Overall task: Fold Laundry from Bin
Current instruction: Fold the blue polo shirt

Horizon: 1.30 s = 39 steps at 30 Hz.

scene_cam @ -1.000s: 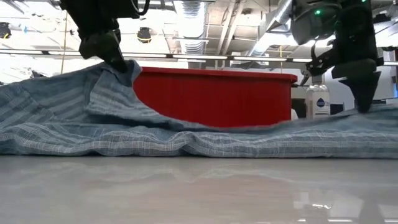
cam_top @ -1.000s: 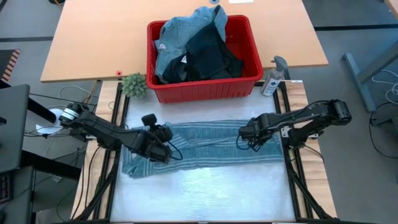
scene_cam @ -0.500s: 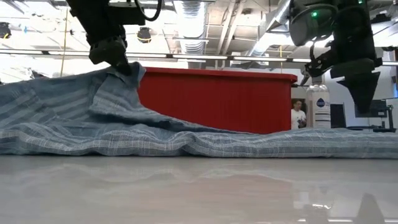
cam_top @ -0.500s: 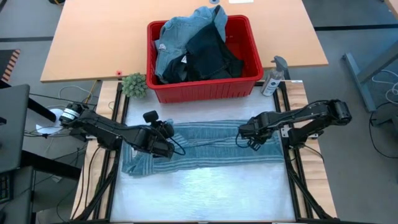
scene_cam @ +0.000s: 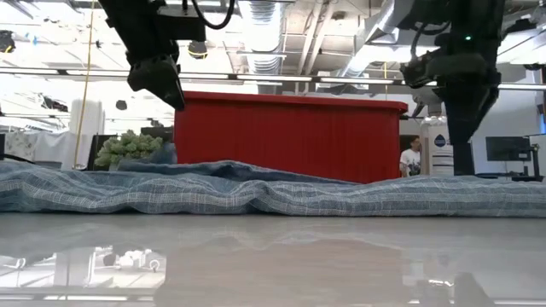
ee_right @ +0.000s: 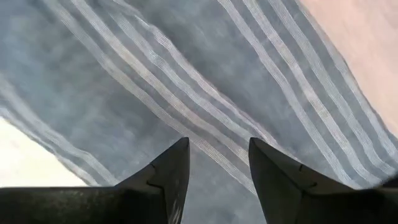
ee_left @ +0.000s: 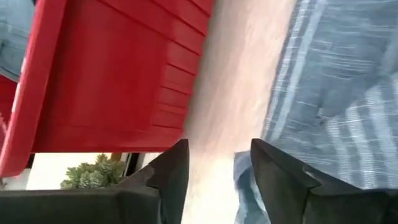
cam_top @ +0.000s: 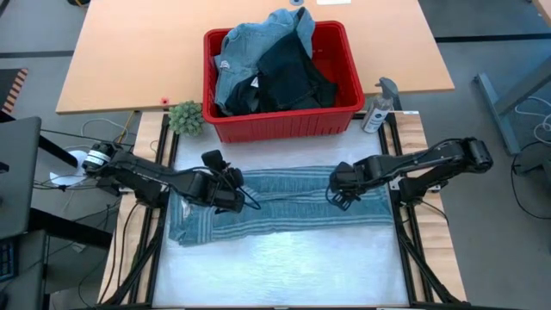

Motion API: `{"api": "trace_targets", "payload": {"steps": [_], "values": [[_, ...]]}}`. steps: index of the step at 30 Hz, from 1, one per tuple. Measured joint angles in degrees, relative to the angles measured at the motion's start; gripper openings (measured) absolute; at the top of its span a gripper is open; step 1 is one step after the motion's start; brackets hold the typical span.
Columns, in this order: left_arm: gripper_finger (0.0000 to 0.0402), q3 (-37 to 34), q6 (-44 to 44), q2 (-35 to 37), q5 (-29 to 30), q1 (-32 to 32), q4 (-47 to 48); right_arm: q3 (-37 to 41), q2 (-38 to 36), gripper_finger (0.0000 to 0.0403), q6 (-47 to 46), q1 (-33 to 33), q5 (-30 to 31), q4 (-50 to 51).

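Observation:
The blue-grey white-striped shirt [cam_top: 284, 207] lies flat and spread lengthwise across the white table top, with low wrinkles in the low view [scene_cam: 273, 192]. My left gripper [cam_top: 232, 194] hangs open above the shirt's far left part [scene_cam: 166, 85]; its wrist view looks at the shirt's edge [ee_left: 336, 74] and the bin's wall [ee_left: 112, 74]. My right gripper [cam_top: 336, 196] hangs open above the shirt's right part [ee_right: 186, 74], pointing down, clear of the cloth [scene_cam: 461, 162]. The red bin [cam_top: 284, 125] stands behind the shirt with more laundry [cam_top: 267, 65] heaped inside.
A small green plant [cam_top: 185, 118] stands left of the bin, and a spray bottle [cam_top: 377, 108] right of it. A wooden table [cam_top: 129, 60] lies beyond. Bare white table top [cam_top: 275, 275] stretches in front of the shirt. A person [scene_cam: 411, 158] stands far off in the room.
My left gripper has let go of the shirt's raised left part and gone a little toward the far right; that part has fallen flat. My right gripper has let go of the shirt's raised right end, moved left and tipped to point more steeply down.

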<state>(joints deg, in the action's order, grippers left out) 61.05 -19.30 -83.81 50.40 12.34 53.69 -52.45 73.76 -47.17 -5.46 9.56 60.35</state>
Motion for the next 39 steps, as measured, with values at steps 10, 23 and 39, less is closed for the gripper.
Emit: {"api": "trace_targets", "payload": {"steps": [10, 23, 39], "values": [[0.0164, 6.96, -8.99, 9.15, -17.73, 5.23, 2.88, 0.0, 0.0, 0.0191, 16.72, -6.38, 4.16, -13.31], [0.0163, -6.89, -42.7, 21.57, -12.9, 24.06, -4.23, -0.67, 7.32, 0.0189, 33.51, -5.73, 9.66, -42.52], [0.0162, -8.56, -50.43, 18.07, -17.01, 30.32, -2.9, -37.58, 39.21, 0.0183, 60.27, -3.03, -0.5, -44.31]]}}
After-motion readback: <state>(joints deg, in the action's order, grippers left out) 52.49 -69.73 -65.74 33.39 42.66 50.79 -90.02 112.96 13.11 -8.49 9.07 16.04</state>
